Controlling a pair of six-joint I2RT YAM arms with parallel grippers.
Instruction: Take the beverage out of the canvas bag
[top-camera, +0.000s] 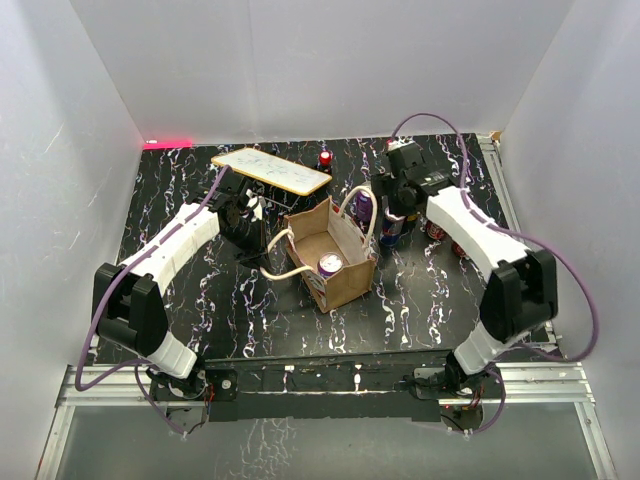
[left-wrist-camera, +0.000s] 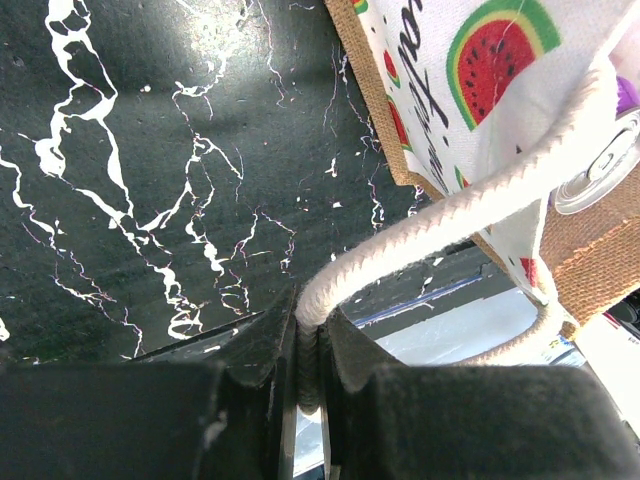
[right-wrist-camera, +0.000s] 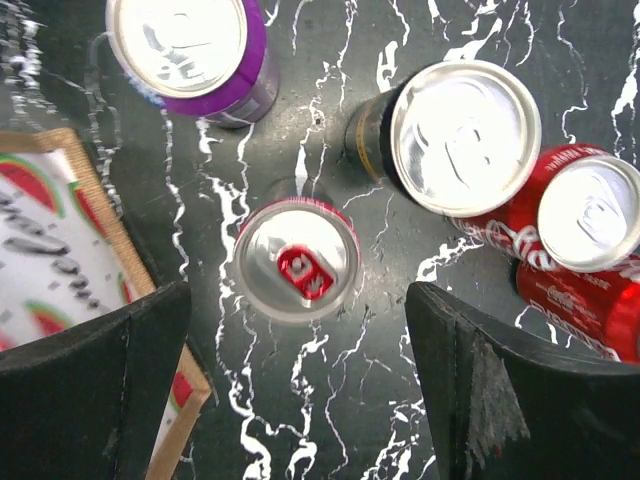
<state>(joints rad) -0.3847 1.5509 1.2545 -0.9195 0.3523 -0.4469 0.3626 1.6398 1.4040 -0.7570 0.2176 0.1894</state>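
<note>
My left gripper (left-wrist-camera: 308, 352) is squeezed tight on one rope handle (left-wrist-camera: 470, 200) of the canvas bag (top-camera: 345, 288). I think I hold it so the bag does not slide and its mouth is pulled wide. My right gripper (right-wrist-camera: 300, 375) is spread wide with nothing in it, hanging over a can with a red tab (right-wrist-camera: 297, 260) among other cans (right-wrist-camera: 465, 135) that stand on the table (right-wrist-camera: 330, 400) just beside the bag. The drink (top-camera: 330, 264) I want stands upright on the table beside the bag, so my right gripper has to go down there to get it.
</note>
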